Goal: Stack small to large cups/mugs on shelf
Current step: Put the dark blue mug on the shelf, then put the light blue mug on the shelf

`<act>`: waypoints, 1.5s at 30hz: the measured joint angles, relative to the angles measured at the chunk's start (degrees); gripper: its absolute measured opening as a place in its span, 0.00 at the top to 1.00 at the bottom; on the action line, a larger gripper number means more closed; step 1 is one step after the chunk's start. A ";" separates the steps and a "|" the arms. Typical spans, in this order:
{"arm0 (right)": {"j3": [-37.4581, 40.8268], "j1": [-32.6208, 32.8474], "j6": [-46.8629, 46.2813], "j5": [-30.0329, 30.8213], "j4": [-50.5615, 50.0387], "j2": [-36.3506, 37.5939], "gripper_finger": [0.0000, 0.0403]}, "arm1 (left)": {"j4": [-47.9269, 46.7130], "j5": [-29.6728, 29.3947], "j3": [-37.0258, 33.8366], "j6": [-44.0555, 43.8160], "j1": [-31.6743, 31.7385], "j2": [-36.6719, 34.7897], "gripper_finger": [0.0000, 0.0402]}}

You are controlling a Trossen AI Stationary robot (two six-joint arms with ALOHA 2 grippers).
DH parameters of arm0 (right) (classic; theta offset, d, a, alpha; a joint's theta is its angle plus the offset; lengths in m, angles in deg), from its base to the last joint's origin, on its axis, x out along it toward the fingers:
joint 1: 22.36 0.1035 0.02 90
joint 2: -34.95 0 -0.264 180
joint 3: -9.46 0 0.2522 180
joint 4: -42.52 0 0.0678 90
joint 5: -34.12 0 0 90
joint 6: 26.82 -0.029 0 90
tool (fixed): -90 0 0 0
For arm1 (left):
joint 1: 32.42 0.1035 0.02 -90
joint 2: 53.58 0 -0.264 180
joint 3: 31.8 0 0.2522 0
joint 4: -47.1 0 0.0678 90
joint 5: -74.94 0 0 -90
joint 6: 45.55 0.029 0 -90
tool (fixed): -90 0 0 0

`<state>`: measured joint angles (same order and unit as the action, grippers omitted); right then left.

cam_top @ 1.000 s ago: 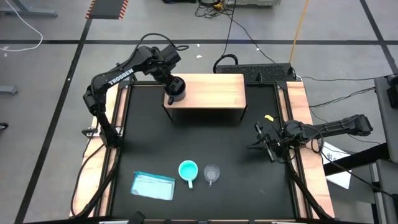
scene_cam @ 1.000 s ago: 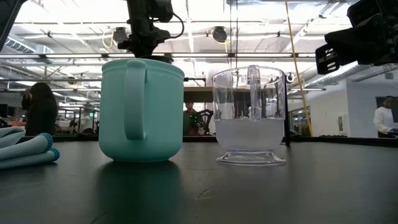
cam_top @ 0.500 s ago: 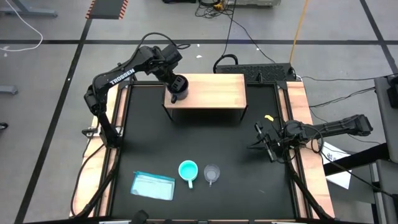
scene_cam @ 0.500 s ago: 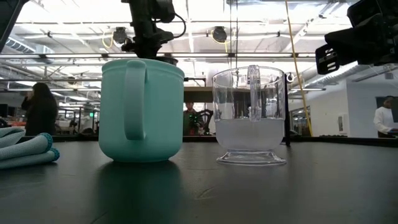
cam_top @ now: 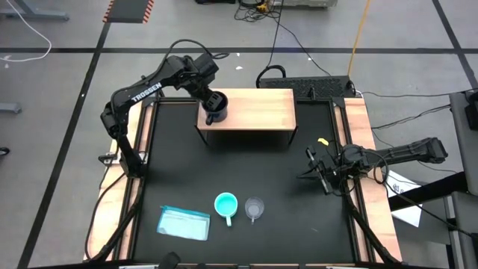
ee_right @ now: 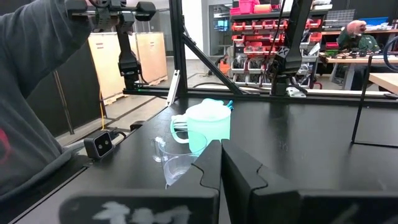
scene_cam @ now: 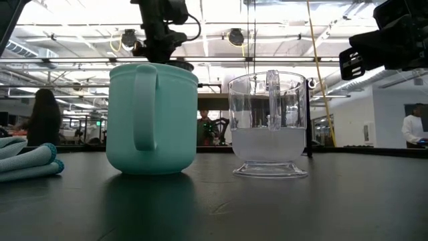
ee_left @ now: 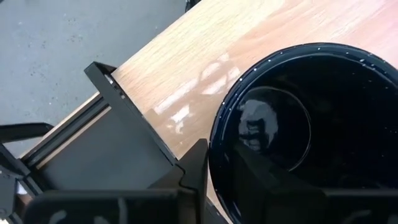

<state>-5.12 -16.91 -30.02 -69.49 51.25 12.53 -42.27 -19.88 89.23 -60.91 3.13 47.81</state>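
The dark navy mug (cam_top: pixel 215 105) is on the left part of the light wooden shelf (cam_top: pixel 258 110) at the table's far side. My left gripper (cam_top: pixel 213 99) is shut on it; its open mouth fills the left wrist view (ee_left: pixel 305 130). The turquoise mug (cam_top: pixel 225 204) and the clear cup (cam_top: pixel 255 208) stand upright side by side on the black table near its front edge, and both show in the low view, the turquoise mug (scene_cam: pixel 152 117) and the clear cup (scene_cam: pixel 269 124). My right gripper (cam_top: pixel 317 171) is shut and empty, hovering at the table's right. My left gripper holds the dark mug by its rim wall (ee_left: pixel 214 155), with one finger (ee_left: pixel 194 168) outside the wall and the other (ee_left: pixel 255 182) inside the mug. The fingers come from above, pointing down. The mug is upright over the shelf board; whether its base touches the board I cannot tell.
A flat light-blue packet (cam_top: pixel 184 223) lies at the front left of the table. The shelf's right half (cam_top: pixel 272 108) is bare wood. A person's grey sleeve (ee_right: pixel 37 93) shows in the right wrist view beside the table.
My left gripper has moved a little toward the table's right along the shelf, still shut on the dark mug, which has gone with it and stayed upright.
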 joint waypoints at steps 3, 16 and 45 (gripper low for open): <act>0.02 0.00 0.00 0.00 -0.02 0.00 1.00 | 0.48 2.21 0.18 1.51 0.00 -0.03 0.83; 0.00 0.00 0.87 0.00 -0.02 0.00 1.00 | -2.82 0.74 10.47 4.11 -0.81 -0.10 0.83; 0.01 0.00 -0.52 0.01 -0.04 0.00 1.00 | 9.94 -8.46 -14.56 3.81 -11.45 -35.43 1.00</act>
<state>-5.12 -16.91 -30.54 -69.48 51.21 12.53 -32.34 -28.34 74.67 -57.10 -8.32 12.39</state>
